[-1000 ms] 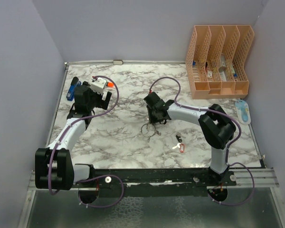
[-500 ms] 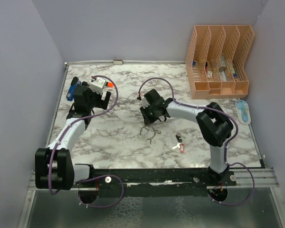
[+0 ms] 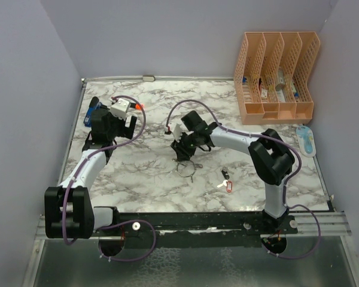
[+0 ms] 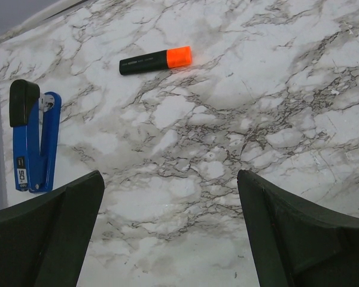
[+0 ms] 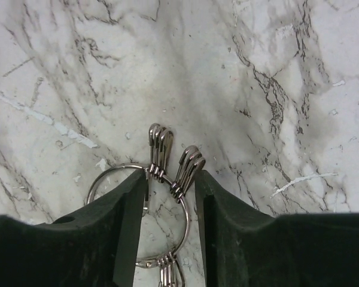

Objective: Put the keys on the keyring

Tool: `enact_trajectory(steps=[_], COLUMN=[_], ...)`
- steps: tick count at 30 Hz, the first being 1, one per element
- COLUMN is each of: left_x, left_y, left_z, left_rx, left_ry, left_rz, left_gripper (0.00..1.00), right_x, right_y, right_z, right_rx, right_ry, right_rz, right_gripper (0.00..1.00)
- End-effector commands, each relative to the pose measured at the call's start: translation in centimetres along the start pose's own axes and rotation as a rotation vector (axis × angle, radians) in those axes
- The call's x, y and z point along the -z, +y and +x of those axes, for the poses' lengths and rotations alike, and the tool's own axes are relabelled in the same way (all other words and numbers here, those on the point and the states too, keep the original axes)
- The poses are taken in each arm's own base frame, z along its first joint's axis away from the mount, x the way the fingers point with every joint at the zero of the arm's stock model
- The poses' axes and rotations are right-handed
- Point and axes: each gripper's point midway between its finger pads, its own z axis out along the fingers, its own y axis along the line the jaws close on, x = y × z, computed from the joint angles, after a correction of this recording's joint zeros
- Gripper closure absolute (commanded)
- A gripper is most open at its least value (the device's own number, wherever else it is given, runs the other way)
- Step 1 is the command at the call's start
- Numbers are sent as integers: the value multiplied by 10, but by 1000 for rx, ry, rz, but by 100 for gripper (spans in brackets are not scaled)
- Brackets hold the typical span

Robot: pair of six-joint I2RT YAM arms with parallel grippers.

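Note:
The keyring (image 5: 187, 220), a thin silver wire ring carrying several silver snap clips (image 5: 158, 146), lies on the marble table (image 3: 149, 173) near the middle (image 3: 186, 165). My right gripper (image 5: 170, 179) is low over it, open, its two fingers straddling the ring's top arc and two bunches of clips; its left finger (image 5: 116, 227) covers the ring's left side. The keys (image 3: 225, 180), one dark-headed and one with a red tag (image 3: 230, 186), lie loose to the ring's right. My left gripper (image 4: 170, 191) hangs wide open over bare marble at the far left (image 3: 110, 122).
An orange-capped black marker (image 4: 155, 60) and a blue stapler (image 4: 31, 140) lie beyond the left gripper. An orange file organiser (image 3: 275, 78) stands at the back right, with a light blue object (image 3: 306, 139) in front of it. Purple walls enclose the table.
My right gripper moved left and slightly nearer me over the keyring, and its jaws stand wider than half a second ago. The left arm shifted slightly to the left.

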Motion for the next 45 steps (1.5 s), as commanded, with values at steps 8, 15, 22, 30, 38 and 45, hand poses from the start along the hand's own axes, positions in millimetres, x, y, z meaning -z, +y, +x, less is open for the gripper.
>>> enact_trajectory(steps=[8,15,22,30,38,45], left_x=[-1,-2,-3,-2,-2,-2], left_y=[-2,-4,-4,-3,-2,-1], left_z=[6,7,10,11,11,11], left_rx=[26,30,33,34,38,39], left_ry=[0,-1,4,4,4,5], left_rz=[23,33,36,31,28,30], left_gripper=[4,4,4,4,4,4], right_x=[45,32,14,7,3,10], right_y=[-24,-29,-17,-20,-22,-20], right_z=[-26,-13,-6,5,15,10], right_rx=[-54,-152,-165,-183,-194,-201], right_ry=[-135,-120,-98,-71,-42,-65], right_rz=[258,290,267,286,296,307], right_gripper=[68,72,72,72,75,75])
